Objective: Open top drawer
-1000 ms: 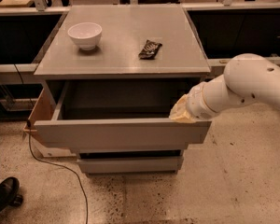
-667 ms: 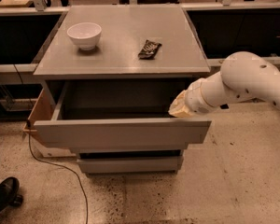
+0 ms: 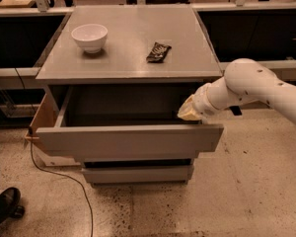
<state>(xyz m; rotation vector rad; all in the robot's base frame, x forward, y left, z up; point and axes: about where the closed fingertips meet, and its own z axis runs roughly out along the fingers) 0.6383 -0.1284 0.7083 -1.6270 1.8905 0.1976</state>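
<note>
Speckled pale stone floor point(image 3: 237, 191) runs under everything. On it stands the grey matte cabinet point(image 3: 128, 58) w/ a flat top, dark benches behind it.

The top drawer point(image 3: 128, 141), wide grey box w/ a plain handle-less front panel, is pulled well out from under the cabinet top. Its deep grey interior is open to view, and the wood-coloured side shows at the left. The front panel sits a bit askew, right end higher than the left.

The white robot arm point(image 3: 251, 85) comes in from the right, a big rounded joint near the cabinet's front right corner. It reaches down-left to the drawer.

Below the open drawer a smaller grey drawer front point(image 3: 138, 174) is closed or nearly so.

The white round ceramic bowl point(image 3: 89, 37) sits upright on the cabinet top, back-left. The dark crinkled snack wrapper point(image 3: 158, 52) lies flat nr the middle, well apart from the bowl.

The gripper point(image 3: 188, 113), pale yellowish tip, is at the drawer's right end, just behind the top edge of the front panel. Can't tell if it's apart or together.

A thin black cable point(image 3: 54, 174) trails over the floor at left, and a black shoe point(image 3: 5, 206) is at the bottom-left corner.
</note>
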